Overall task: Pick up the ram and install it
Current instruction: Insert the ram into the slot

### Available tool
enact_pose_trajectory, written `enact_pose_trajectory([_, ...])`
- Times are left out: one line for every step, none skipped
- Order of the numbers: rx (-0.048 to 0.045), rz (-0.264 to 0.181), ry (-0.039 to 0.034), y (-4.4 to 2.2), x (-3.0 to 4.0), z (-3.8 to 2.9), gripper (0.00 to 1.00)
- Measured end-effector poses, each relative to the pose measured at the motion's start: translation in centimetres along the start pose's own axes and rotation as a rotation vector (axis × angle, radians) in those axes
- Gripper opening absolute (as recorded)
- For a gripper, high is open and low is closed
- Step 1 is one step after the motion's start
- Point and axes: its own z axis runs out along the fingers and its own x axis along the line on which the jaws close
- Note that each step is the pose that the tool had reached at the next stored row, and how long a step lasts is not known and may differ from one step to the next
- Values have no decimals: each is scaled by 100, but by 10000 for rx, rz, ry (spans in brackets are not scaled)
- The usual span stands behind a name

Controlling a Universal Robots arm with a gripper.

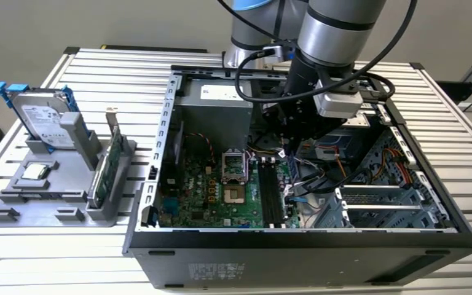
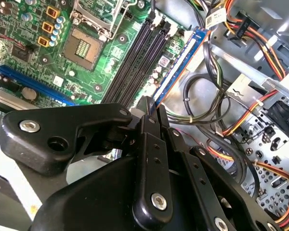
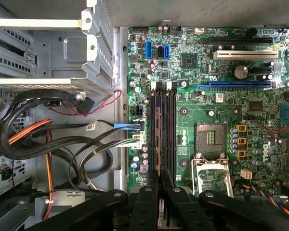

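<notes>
Exterior view first: your arm reaches down into the open PC case, with the hand low over the motherboard, right above the memory slots. On the exterior view's left, a grey rack on the slatted surface carries a hard drive and a green card.

Second wrist view: the fingers are pinched nearly closed on the ram, which you see edge-on as a thin blue-edged stick running away from the tips, just beside the black slots and next to loose cables.

First wrist view: same story, the ram sits lined up along the slots, gripped around its middle.

Handling-wise, I'd guess it's light and stiff but fragile: thin board, exposed chips, delicate contact edge. You want to hold it by the flat faces near the top edge, squarely, since an end grip could let it tilt when pressed.
</notes>
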Motion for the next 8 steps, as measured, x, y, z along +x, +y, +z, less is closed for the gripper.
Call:
enact_pose_trajectory([-3, 0, -5, 0, 0, 0, 0])
enact_pose_trajectory([-5, 0, -9, 0, 0, 0, 0])
enact_pose_trajectory([-8, 0, -14, 0, 0, 0, 0])
enact_pose_trajectory([-10, 0, -19, 0, 0, 0, 0])
enact_pose_trajectory([-13, 0, -23, 0, 0, 0, 0])
enact_pose_trajectory([-16, 0, -28, 0, 0, 0, 0])
enact_pose_trajectory([-15, -1, -29, 1, 0, 0, 0])
enact_pose_trajectory([-13, -3, -28, 13, 2, 2, 0])
